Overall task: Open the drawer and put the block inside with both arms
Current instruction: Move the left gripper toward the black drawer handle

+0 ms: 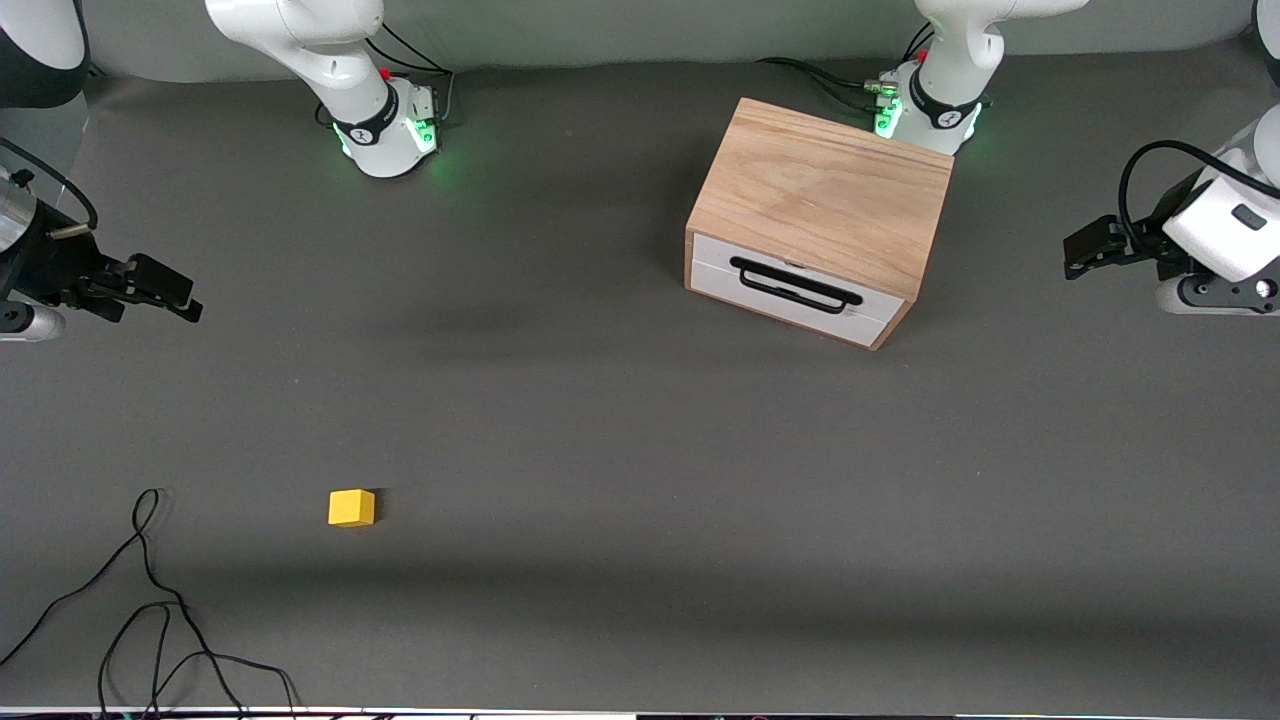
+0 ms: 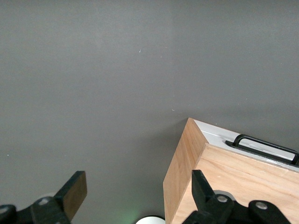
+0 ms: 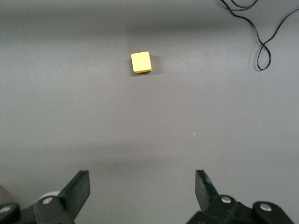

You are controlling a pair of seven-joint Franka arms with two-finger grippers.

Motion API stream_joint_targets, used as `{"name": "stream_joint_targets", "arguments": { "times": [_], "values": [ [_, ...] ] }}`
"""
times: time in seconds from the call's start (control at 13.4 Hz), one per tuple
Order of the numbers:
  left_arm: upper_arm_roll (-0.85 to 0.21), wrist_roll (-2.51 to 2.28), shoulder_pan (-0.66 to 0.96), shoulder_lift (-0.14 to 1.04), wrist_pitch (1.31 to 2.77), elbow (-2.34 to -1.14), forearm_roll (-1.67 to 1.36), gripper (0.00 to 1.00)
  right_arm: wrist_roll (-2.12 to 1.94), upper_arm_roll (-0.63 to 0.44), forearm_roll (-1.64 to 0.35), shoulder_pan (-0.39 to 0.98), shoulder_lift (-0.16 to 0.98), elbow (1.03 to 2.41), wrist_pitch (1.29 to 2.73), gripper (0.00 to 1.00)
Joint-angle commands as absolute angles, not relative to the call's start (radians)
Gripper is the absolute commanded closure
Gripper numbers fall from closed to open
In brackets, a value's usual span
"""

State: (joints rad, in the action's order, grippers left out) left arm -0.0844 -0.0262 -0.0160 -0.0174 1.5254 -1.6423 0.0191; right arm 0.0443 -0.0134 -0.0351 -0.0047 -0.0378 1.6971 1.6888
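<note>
The light wooden box point(image 1: 820, 190) stands in front of the left arm's base. Its white-fronted drawer point(image 1: 790, 300) is shut, with the black bar handle point(image 1: 795, 285) facing the front camera. The left wrist view shows a corner of the box point(image 2: 187, 172) and the handle point(image 2: 266, 145). The yellow block point(image 1: 351, 507) lies on the table toward the right arm's end, near the front camera; it also shows in the right wrist view point(image 3: 141, 62). My left gripper point(image 1: 1075, 255) point(image 2: 138, 189) is open and empty, over the table beside the box. My right gripper point(image 1: 180, 295) point(image 3: 142, 186) is open and empty, over bare table.
Loose black cables point(image 1: 150, 600) lie on the grey table point(image 1: 600, 420) near the front edge, beside the block at the right arm's end; a loop of cable point(image 3: 261, 42) shows in the right wrist view. The green-lit right arm base point(image 1: 390, 130) and left arm base point(image 1: 930, 110) stand along the table's back edge.
</note>
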Motion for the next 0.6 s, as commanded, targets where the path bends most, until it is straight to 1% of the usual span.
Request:
{"name": "stream_joint_targets", "arguments": {
  "times": [0.0,0.37,0.52],
  "values": [
    [-0.08,-0.026,-0.012,-0.04,1.531,-1.66,0.018,0.0,0.02,-0.02,-0.028,0.005,-0.025,1.672,1.669,0.0],
    [-0.08,-0.038,-0.009,-0.035,1.528,-1.655,0.017,0.0,0.028,-0.017,-0.034,0.006,-0.017,1.667,1.677,0.0],
    [-0.086,-0.151,0.008,-0.035,1.52,-1.649,0.015,0.0,0.02,-0.018,-0.034,0.005,-0.017,1.672,1.674,0.0]
  ]
}}
